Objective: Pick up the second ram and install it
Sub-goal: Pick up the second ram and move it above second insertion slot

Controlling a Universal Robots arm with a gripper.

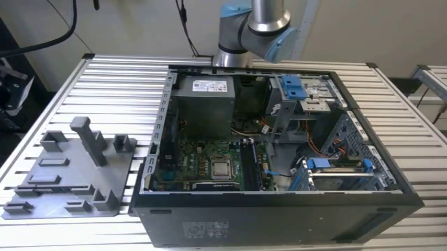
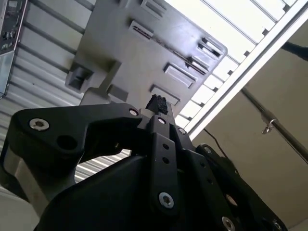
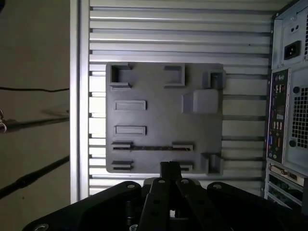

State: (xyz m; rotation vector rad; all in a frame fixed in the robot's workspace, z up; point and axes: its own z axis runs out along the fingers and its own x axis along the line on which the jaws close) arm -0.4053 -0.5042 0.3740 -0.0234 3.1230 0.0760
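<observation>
We see the pincer (image 3: 169,168) with its fingers pressed together and nothing between them, hanging over the near edge of the grey fixture plate (image 3: 163,91). Near the fingertips, the second ram (image 3: 153,147) shows as a thin dark strip set on edge between two of the plate's brackets. The plate lies on the slatted table (image 3: 168,29), beside the open computer case (image 1: 279,157).

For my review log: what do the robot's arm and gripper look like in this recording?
In the exterior view the arm is a silver-grey metal tube with pale blue joint caps. In the second wrist view the gripper is matte black, built of flat linkage bars pinned with silver screws, ending in a rough dark tip.
</observation>
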